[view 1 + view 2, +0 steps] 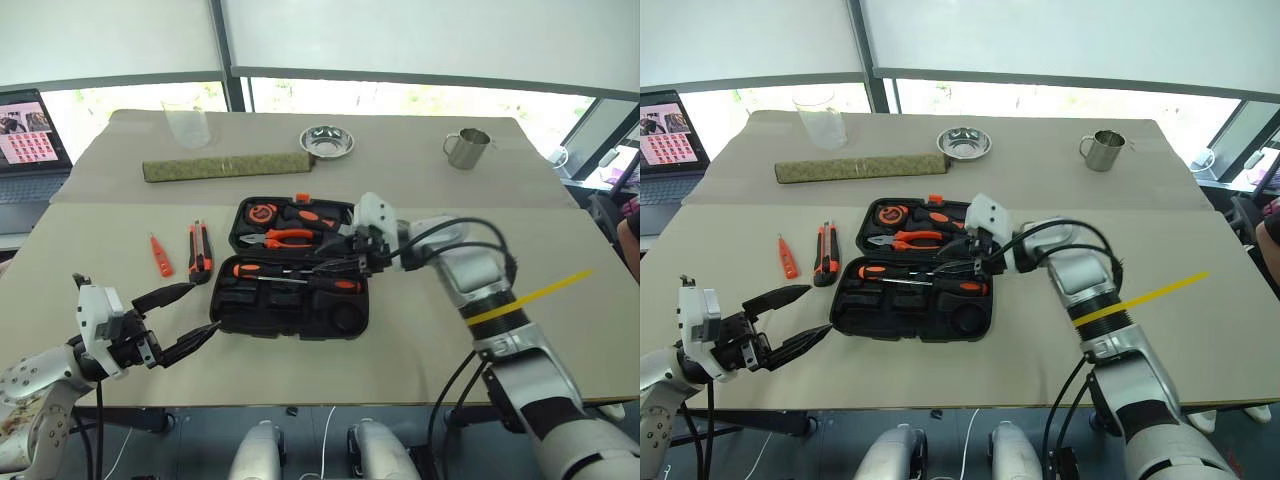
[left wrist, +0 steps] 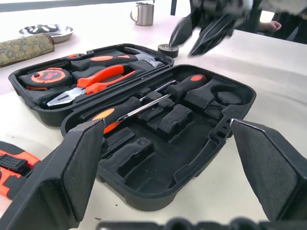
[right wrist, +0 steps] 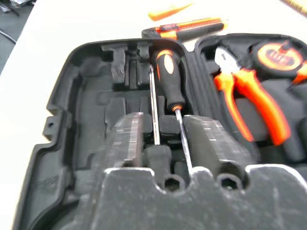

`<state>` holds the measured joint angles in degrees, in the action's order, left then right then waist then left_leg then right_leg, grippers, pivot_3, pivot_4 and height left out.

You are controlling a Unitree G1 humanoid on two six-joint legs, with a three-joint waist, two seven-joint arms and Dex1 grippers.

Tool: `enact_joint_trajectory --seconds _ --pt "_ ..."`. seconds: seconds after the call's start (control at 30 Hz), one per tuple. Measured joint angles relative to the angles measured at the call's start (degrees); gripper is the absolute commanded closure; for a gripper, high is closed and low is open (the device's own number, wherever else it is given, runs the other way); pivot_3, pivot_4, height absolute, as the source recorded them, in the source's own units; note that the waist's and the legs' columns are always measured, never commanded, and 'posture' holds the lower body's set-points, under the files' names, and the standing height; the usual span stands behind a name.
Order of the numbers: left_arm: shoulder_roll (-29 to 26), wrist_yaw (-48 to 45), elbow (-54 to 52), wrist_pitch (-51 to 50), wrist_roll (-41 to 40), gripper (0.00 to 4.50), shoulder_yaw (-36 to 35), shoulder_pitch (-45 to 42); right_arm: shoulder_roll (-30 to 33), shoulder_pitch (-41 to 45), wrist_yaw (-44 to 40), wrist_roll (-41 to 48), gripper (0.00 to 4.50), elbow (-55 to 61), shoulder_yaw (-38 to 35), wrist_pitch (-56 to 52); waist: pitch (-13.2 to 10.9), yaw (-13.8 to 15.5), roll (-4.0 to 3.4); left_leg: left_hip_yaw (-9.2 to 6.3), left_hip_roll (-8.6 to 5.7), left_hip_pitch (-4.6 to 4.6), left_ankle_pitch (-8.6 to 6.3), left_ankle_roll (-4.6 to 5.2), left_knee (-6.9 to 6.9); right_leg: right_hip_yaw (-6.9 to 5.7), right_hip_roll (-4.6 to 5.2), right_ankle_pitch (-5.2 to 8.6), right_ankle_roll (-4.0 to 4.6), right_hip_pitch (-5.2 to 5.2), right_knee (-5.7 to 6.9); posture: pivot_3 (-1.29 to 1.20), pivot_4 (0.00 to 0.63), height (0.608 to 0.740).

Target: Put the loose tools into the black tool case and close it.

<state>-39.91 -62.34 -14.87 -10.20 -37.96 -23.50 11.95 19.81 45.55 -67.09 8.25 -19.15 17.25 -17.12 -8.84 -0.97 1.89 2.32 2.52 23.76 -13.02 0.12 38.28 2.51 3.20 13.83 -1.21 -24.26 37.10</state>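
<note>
Right end effector hovers, fingers parted, over the black tool case; left end effector gapes level.

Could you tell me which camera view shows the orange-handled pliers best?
The left wrist view: the orange-handled pliers lie close and whole in the open black plastic tool case. The right wrist view shows them whole too; both eye views show them small.

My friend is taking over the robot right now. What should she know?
Left gripper: open, empty, beside the near edge of the open black plastic tool case.
Right gripper: over the two long orange-black-handled screwdrivers; open.
Done: both screwdrivers lie in the case's near half.
Left: the orange-black utility knife and small orange tester pen lie on the table left of the case; the small dark tape roll sits right of the case. Then close the lid.
</note>
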Motion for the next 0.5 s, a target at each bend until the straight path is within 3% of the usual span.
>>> enact_joint_trajectory --seconds 0.07,0.5 --pt "-0.1 0.1 0.0 0.0 0.2 0.0 0.0 0.0 -0.7 -0.2 0.9 -1.2 4.41 -1.3 0.9 1.5 0.0 0.1 0.0 0.0 -0.01 0.0 0.0 0.0 0.0 0.0 0.0 0.0 0.0 0.0 0.0 0.0 0.15 0.74" --pt "-0.2 1.3 0.0 -0.1 1.9 0.0 -0.3 2.1 -3.5 3.3 1.4 -7.0 4.41 -9.2 4.6 5.4 0.0 -0.3 0.01 0.09 0.1 -0.37 0.0 -0.01 -0.1 0.02 -0.05 -0.02 0.07 0.18 0.02 0.0 0.15 0.74"
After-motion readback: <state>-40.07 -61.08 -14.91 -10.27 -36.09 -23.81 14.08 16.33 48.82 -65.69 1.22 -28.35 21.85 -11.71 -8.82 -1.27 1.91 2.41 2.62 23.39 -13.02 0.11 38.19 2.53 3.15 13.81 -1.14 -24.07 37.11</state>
